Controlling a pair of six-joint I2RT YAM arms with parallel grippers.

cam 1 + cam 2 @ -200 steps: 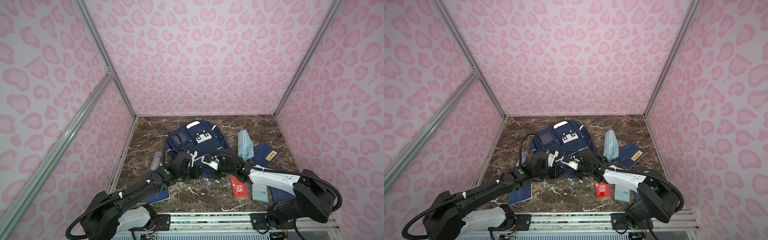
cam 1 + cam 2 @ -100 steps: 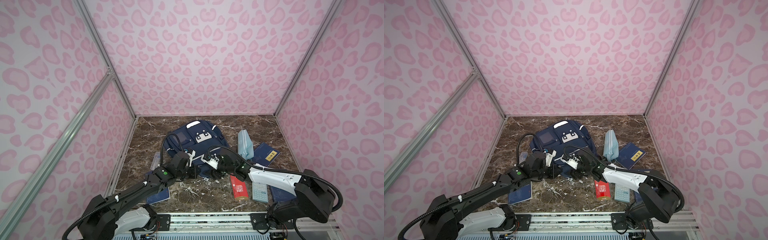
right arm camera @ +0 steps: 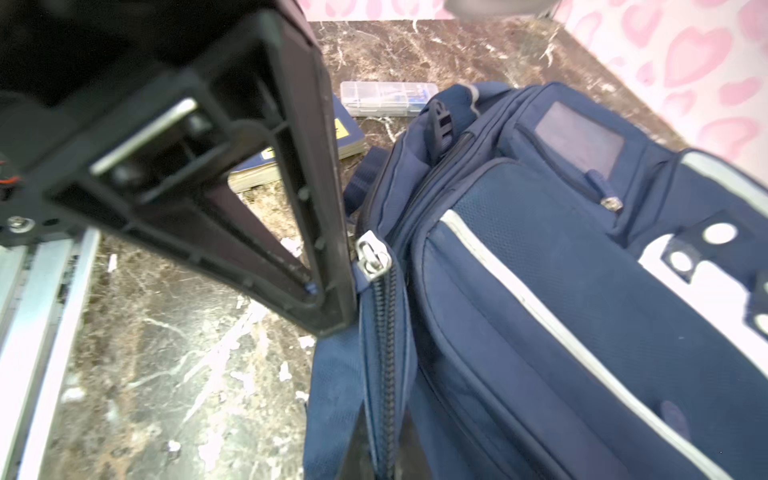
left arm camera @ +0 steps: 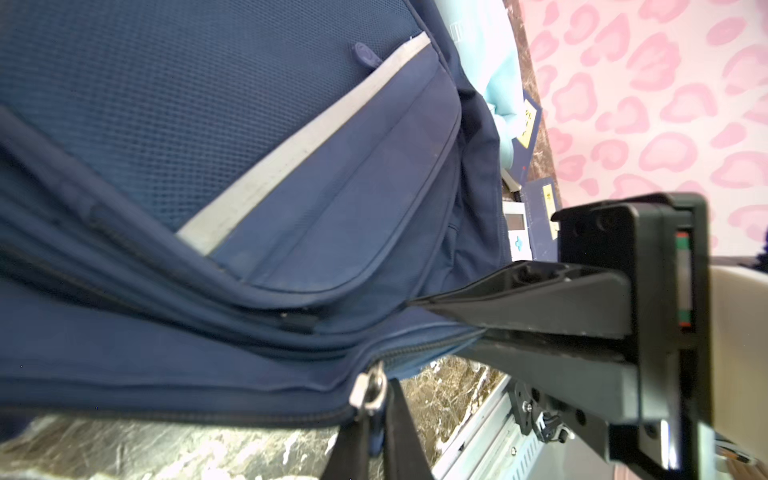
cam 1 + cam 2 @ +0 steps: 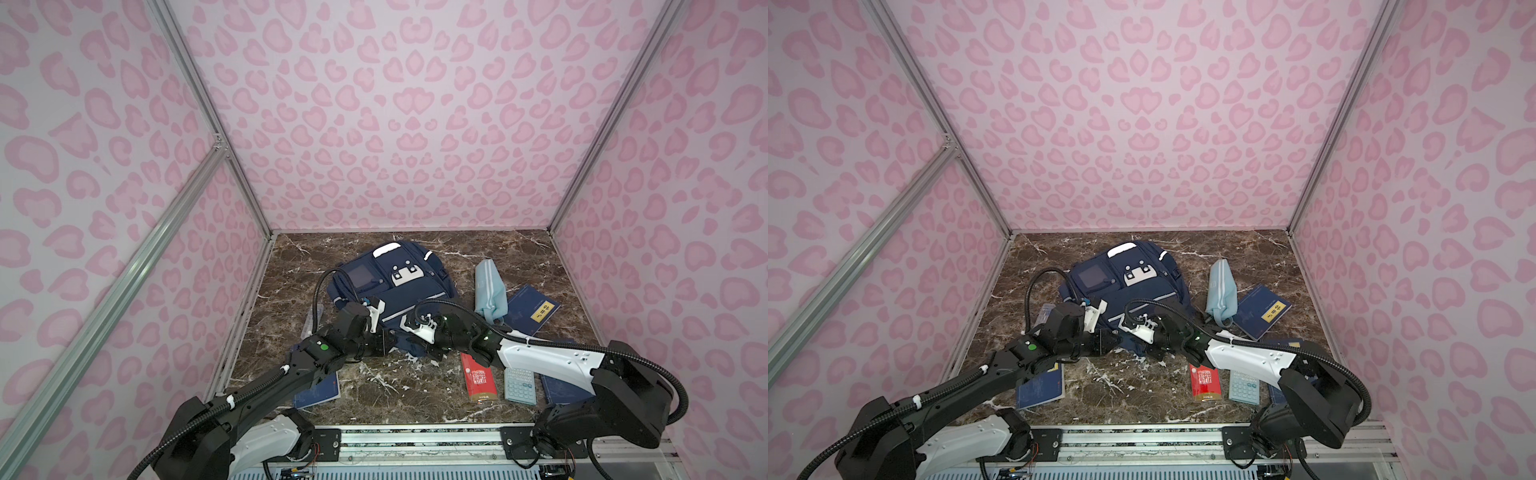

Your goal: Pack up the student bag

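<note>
The navy student bag [image 5: 390,286] [image 5: 1129,282] lies flat in the middle of the marble floor, its white flap up. Both grippers meet at its near edge. My left gripper [image 5: 386,343] [image 4: 368,440] is shut on the pull tab hanging from the silver zipper slider [image 4: 370,390] [image 3: 372,257]. Just beside it, my right gripper [image 5: 409,347] [image 3: 376,457] is shut on the bag's fabric along the zipper seam. In the left wrist view the right gripper's black fingers [image 4: 540,307] pinch that edge. The zipper looks closed along the stretch that shows.
A light-blue pouch [image 5: 490,291] and a navy book with a yellow label [image 5: 532,309] lie right of the bag. A red booklet [image 5: 480,378] and a calculator [image 5: 519,384] sit near front right. Another navy book [image 5: 318,390] lies front left, a clear plastic box [image 3: 388,97] beside the bag.
Both grippers have stayed at the bag's near edge. The left arm has shifted a little, and the right gripper has re-set its hold on the seam.
</note>
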